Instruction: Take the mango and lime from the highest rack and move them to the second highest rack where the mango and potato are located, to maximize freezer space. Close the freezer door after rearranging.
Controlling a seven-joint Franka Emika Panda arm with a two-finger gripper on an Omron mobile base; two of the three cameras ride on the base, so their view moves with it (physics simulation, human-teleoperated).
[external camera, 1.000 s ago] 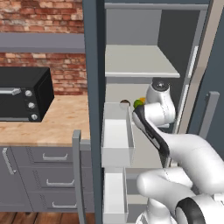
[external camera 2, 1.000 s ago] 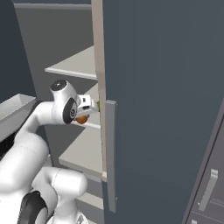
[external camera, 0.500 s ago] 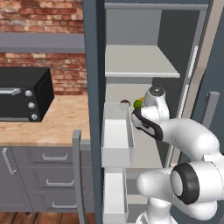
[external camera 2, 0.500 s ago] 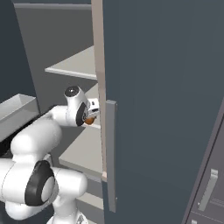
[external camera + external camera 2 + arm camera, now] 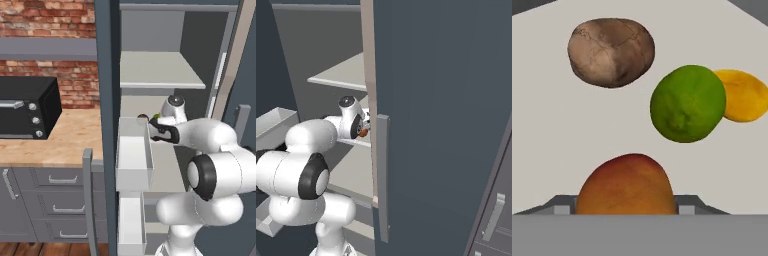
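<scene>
My gripper (image 5: 626, 209) hangs low over the second highest rack (image 5: 552, 135), shut on the reddish-orange mango (image 5: 626, 186), which shows between its grey finger bases. On the shelf beyond lie the green lime (image 5: 687, 102), the brown potato (image 5: 611, 51) and the yellow-orange mango (image 5: 744, 95) behind the lime. From the right base view, the mango (image 5: 362, 133) peeks out at the hand (image 5: 356, 125), inside the freezer under the highest rack (image 5: 341, 75). That highest rack (image 5: 160, 75) lies bare. The freezer door (image 5: 446, 125) stands open.
A white bin (image 5: 132, 155) sits on the inside of the open freezer door, left of my arm, with another below it. The door's bar handle (image 5: 382, 175) is far to the left of my arm. A black oven (image 5: 25, 107) stands on the wooden counter (image 5: 60, 142) to the left.
The hand has pushed deeper into the freezer over the second rack, carrying the reddish-orange mango, and the arm's elbow has risen.
</scene>
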